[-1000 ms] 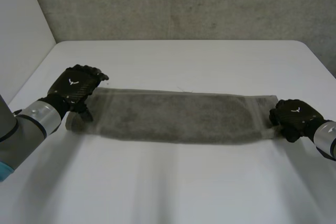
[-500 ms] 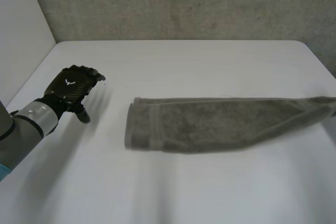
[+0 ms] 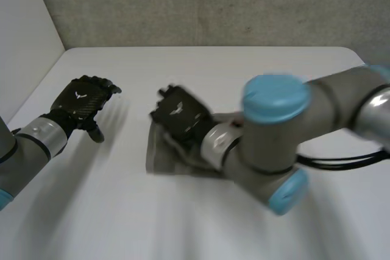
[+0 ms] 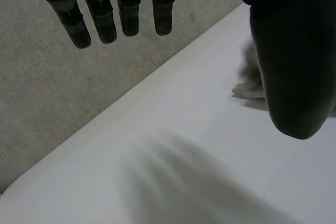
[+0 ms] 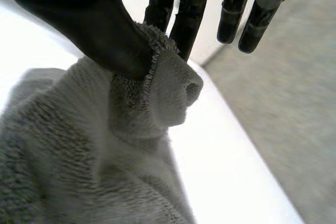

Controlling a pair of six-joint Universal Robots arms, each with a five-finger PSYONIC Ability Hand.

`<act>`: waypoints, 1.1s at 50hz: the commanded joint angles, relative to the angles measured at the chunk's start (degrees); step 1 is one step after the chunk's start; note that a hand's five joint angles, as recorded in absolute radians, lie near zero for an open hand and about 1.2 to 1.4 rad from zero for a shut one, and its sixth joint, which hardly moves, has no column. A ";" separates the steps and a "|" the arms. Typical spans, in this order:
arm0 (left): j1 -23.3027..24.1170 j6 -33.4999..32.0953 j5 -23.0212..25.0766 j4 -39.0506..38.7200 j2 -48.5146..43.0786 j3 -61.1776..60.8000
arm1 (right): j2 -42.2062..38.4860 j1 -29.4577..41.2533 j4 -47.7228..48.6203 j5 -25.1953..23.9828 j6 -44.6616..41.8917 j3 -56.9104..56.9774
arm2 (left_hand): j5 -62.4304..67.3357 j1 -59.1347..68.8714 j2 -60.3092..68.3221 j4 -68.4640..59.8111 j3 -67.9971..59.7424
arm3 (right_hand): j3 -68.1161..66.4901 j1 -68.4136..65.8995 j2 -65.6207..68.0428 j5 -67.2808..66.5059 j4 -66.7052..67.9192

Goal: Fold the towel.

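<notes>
The grey towel point(image 3: 159, 155) lies in the middle of the white table, mostly hidden under my right arm. My right hand point(image 3: 180, 115) hovers over the towel's left end, reaching across from the right. In the right wrist view the right hand point(image 5: 97, 27) pinches a bunched edge of the towel point(image 5: 105, 171) between thumb and fingers. My left hand point(image 3: 82, 103) hovers at the table's left side, apart from the towel, fingers straight. Its wrist view has the left hand point(image 4: 128, 17) above bare table, with a bit of the towel point(image 4: 251, 81) beside the thumb.
The white table point(image 3: 244, 68) runs back to a grey wall point(image 3: 213, 4), and a pale wall point(image 3: 24, 35) stands at the left. My right arm point(image 3: 280, 138) spans the table's right half above the towel.
My right hand has swung left with its end of the towel, from the right edge to above the towel's left end. The left hand has stayed open and off the towel.
</notes>
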State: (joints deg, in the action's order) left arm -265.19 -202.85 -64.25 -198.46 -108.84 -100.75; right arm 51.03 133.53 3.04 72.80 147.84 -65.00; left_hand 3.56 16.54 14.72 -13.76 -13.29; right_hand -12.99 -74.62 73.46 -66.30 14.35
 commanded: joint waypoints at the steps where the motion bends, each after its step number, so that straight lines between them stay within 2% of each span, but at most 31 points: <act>1: 0.20 0.00 0.01 0.00 -0.06 0.20 | -6.29 2.43 0.04 1.02 -3.25 1.81 | 0.02 -2.97 -1.14 3.76 3.29 | 2.99 35.03 -33.87 36.71 -4.35; 2: 0.38 0.00 -0.08 0.00 0.03 0.29 | -5.60 2.52 0.12 1.99 -3.86 1.02 | 0.02 -2.97 -1.14 3.76 3.29 | 2.99 64.62 -63.46 66.30 -4.35; 5: 0.46 0.09 -0.08 0.00 0.03 0.46 | -4.36 2.43 0.21 3.14 -4.05 0.22 | 0.02 -2.97 -1.14 3.76 3.29 | 2.99 64.62 -63.46 66.30 -4.35; 11: 2.05 0.70 -0.17 0.00 0.38 2.13 | 4.60 -1.96 0.12 4.19 -2.03 -6.46 | 0.19 -2.80 -0.98 3.76 3.29 | 2.99 64.62 -63.46 66.30 -4.35; 13: 4.41 3.67 -0.26 0.09 0.56 3.36 | 10.03 -5.81 -0.05 4.37 1.03 -11.53 | 0.19 -2.80 -0.98 3.76 3.29 | 2.99 64.62 -63.46 66.30 -4.35; 16: 5.39 5.98 -0.26 0.09 0.64 3.80 | 12.69 -8.20 -0.40 4.28 2.98 -14.54 | 0.35 -2.63 -0.81 3.76 3.29 | 2.99 64.62 -63.46 66.30 -4.35; 18: 7.57 10.61 -0.26 0.17 0.64 4.42 | 16.63 -13.45 -0.49 3.15 5.78 -20.75 | 0.35 -2.63 -0.81 3.76 3.29 | 2.99 64.62 -63.46 66.30 -4.35; 22: 10.13 14.15 -0.26 0.35 0.73 4.68 | 19.11 -18.40 0.83 1.73 6.15 -27.82 | 0.35 -2.63 -0.81 3.76 3.29 | 2.99 64.62 -63.46 66.30 -4.35; 23: 11.61 15.02 -0.26 0.35 0.73 4.68 | 19.63 -20.31 1.87 -0.27 5.97 -30.69 | 0.35 -2.63 -0.81 3.76 3.29 | 2.99 64.62 -63.46 66.30 -4.35; 24: 11.63 15.03 -0.26 0.35 0.73 4.68 | 19.63 -20.33 1.88 -0.29 5.97 -30.72 | 0.35 -2.63 -0.81 3.76 3.29 | 2.99 64.62 -63.46 66.30 -4.35; 26: 14.34 15.12 -0.35 0.09 0.30 4.68 | 19.72 -24.26 4.42 -5.88 5.27 -35.70 | 0.35 -2.63 -0.81 3.76 3.29 | 2.99 64.08 -62.93 65.77 -4.35; 27: 14.35 15.12 -0.35 0.09 0.29 4.68 | 19.72 -24.28 4.43 -5.91 5.27 -35.73 | 0.35 -2.63 -0.81 3.76 3.29 | 2.99 64.03 -62.88 65.72 -4.35; 29: 15.93 15.12 -0.26 -0.09 -0.41 4.68 | 19.72 -28.05 6.01 -10.37 4.40 -38.88 | 0.35 -2.63 -0.81 3.76 3.29 | 2.99 53.98 -52.82 55.66 -4.35; 31: 16.28 15.12 -0.26 -0.09 -0.67 4.77 | 19.37 -29.11 6.45 -12.14 4.22 -39.67 | 0.35 -2.63 -0.81 3.76 3.29 | 2.99 51.77 -50.62 53.46 -4.35; 34: 16.63 15.12 -0.52 -0.18 -1.81 5.21 | 16.93 -29.56 7.85 -13.99 4.22 -40.12 | 0.35 -2.63 -0.81 3.76 3.29 | 2.99 47.57 -46.42 49.26 -4.35; 38: 16.72 15.12 -1.93 -0.35 -2.08 5.38 | 14.10 -29.38 9.79 -13.82 3.86 -39.95 | 0.35 -2.63 -0.81 3.76 3.29 | 2.99 39.64 -38.49 41.33 -4.35; 40: 16.72 15.12 -2.72 -0.35 -2.08 5.30 | 13.31 -29.29 11.98 -13.47 2.90 -39.86 | 0.35 -2.63 -0.81 3.76 3.29 | 2.99 20.90 -19.75 22.59 -4.35; 41: 16.72 15.03 -3.41 -0.35 -1.91 5.21 | 13.31 -29.29 11.99 -13.47 2.90 -39.86 | 0.35 -2.63 -0.81 3.76 3.29 | 2.99 20.80 -19.65 22.49 -4.35; 42: 16.72 15.12 -3.68 -0.35 -1.64 5.03 | 13.31 -29.29 12.86 -12.95 2.37 -39.77 | 0.35 -2.63 -0.81 3.76 3.29 | 2.99 10.64 -9.49 12.33 -4.35; 43: 16.72 15.12 -3.69 -0.35 -1.64 5.03 | 13.31 -29.29 12.87 -12.94 2.37 -39.77 | 0.35 -2.63 -0.81 3.76 3.29 | 2.99 10.54 -9.39 12.23 -4.35; 44: 16.72 15.12 -3.86 -0.35 -1.47 4.86 | 13.39 -29.47 13.22 -12.42 1.93 -39.77 | 0.35 -2.63 -0.81 3.76 3.29 | 2.99 -0.62 1.77 1.07 -4.35; 45: 16.72 15.12 -3.86 -0.35 -1.38 4.68 | 13.74 -29.99 13.22 -12.16 1.49 -39.77 | 0.35 -2.63 -0.81 3.76 3.29 | 2.99 -5.33 6.49 -3.65 -4.35; 51: 16.64 15.20 -3.86 -0.35 -1.11 4.51 | 14.89 -32.19 11.81 -12.15 1.31 -40.74 | 0.35 -2.63 -0.81 3.76 3.29 | 2.99 -5.38 6.54 -3.70 -4.35; 55: 16.20 15.29 -3.86 -0.35 -1.11 4.42 | 16.46 -38.24 6.82 -13.99 -0.17 -42.75 | 0.19 -2.80 -0.97 3.76 3.29 | 2.99 -5.38 6.54 -3.70 -4.35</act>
State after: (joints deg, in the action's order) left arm -248.59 -187.67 -68.23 -198.82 -110.04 -96.20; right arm 65.64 101.18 14.79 60.41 149.02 -105.75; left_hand 3.56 16.54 14.72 -13.76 -13.29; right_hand -12.99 -73.27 71.18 -66.05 14.35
